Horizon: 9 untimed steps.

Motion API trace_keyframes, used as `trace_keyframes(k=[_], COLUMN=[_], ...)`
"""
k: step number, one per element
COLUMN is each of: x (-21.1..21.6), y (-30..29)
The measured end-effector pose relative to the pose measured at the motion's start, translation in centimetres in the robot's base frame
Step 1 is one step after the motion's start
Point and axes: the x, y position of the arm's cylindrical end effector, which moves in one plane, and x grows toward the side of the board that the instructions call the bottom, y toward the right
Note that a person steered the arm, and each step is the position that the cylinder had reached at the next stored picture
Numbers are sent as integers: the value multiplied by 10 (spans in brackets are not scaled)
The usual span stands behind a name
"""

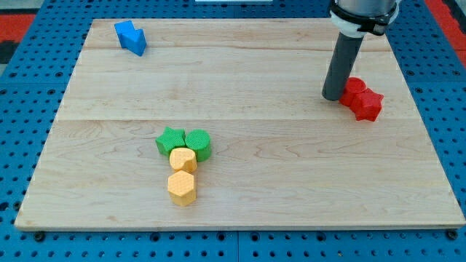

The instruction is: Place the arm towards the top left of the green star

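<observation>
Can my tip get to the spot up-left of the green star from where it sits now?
Probably yes. My tip sits at the view's right, against the red block. The board between it and the green star looks bare.

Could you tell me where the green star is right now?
The green star sits left of centre, low on the board, touching the green block and yellow block.

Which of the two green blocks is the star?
The green star is the one on the view's left, with pointed arms; the green round block touches it on the right.
</observation>
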Motion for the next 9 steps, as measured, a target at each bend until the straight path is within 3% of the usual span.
trace_keyframes(k=[2, 5, 9], x=[-1, -1, -1], y=[-91, -135, -148])
